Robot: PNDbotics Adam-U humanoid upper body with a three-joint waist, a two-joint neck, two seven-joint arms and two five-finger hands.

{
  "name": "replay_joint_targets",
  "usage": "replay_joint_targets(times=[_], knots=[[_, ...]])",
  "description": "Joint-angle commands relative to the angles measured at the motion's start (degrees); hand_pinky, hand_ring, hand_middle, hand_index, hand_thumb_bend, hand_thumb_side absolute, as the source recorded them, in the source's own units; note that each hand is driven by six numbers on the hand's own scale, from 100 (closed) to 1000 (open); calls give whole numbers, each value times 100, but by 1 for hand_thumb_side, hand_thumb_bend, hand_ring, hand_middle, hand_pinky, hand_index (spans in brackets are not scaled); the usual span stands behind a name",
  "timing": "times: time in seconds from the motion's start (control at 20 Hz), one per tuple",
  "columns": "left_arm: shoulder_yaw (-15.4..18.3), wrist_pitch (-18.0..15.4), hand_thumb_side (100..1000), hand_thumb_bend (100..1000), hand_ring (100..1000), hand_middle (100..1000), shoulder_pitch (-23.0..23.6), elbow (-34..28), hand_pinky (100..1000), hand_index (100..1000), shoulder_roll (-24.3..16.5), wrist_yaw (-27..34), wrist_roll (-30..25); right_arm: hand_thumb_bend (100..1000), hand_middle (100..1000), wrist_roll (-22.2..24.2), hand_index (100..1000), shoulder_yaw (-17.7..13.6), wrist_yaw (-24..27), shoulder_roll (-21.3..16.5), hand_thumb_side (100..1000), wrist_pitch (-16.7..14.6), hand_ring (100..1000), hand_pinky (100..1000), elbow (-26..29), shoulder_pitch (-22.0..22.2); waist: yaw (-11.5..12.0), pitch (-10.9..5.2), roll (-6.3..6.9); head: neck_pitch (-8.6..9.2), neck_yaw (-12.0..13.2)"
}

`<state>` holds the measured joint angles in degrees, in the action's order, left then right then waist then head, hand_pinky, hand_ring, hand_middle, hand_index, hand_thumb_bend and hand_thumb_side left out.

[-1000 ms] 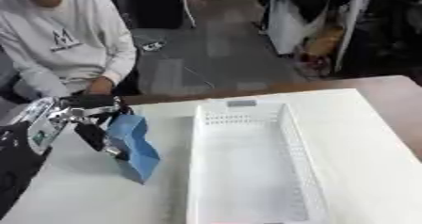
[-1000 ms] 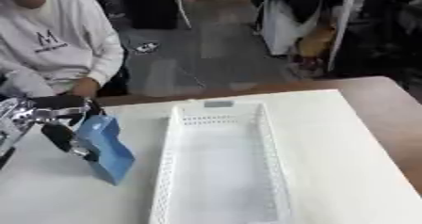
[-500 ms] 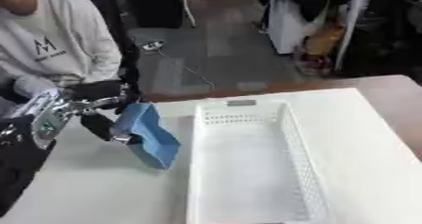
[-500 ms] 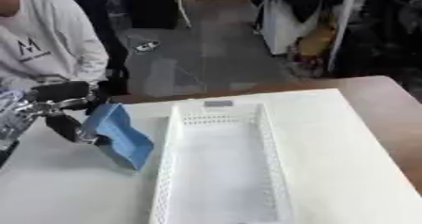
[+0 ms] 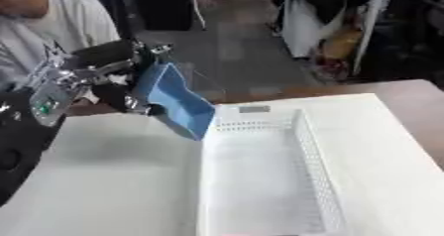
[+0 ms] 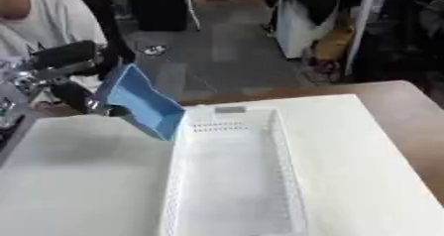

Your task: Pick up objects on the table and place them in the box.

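Observation:
An open blue container [image 5: 178,101] hangs tilted in the air at the far left corner of the white perforated box [image 5: 314,180]. My left hand [image 5: 108,74] is shut on the container's upper left edge, fingers above and thumb below. The container's lower corner sits just over the box's left rim. The box lies lengthwise down the middle of the white table [image 5: 104,180] and its inside looks bare. My right hand shows in neither view.
A person in a grey sweatshirt [image 5: 52,36] sits at the far left edge of the table, behind my left arm. The brown table edge [image 5: 416,111] runs along the right. Chairs and clutter stand on the floor beyond.
My left hand has lifted the blue container up off the table and carried it right, from beside the box to its far left corner. The camera has stayed still.

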<state>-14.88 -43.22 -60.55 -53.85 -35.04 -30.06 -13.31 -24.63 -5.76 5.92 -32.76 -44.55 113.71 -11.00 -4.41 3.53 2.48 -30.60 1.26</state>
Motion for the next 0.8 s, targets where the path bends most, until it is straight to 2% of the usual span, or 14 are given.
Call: replay_joint_targets(times=[0.05, 0.55, 0.8], knots=[[-29, 23, 700, 352, 100, 216, -223, -182, 100, 476, -33, 314, -77, 100, 632, -87, 675, -11, 52, -170, 772, -52, 533, 347, 88, -100, -26, -94, 6, 39, 61], [-182, -281, 706, 352, 100, 214, -310, -107, 100, 478, 267, 626, -183, 100, 627, 6, 671, 21, 304, -171, 781, 9, 534, 354, 88, -367, -227, -86, 82, 130, 136], [-242, -399, 713, 348, 100, 220, -334, -11, 100, 481, 413, 524, -314, 100, 627, 65, 670, 27, 450, -161, 802, 45, 534, 359, 88, -518, -336, -69, 133, 210, 178]])
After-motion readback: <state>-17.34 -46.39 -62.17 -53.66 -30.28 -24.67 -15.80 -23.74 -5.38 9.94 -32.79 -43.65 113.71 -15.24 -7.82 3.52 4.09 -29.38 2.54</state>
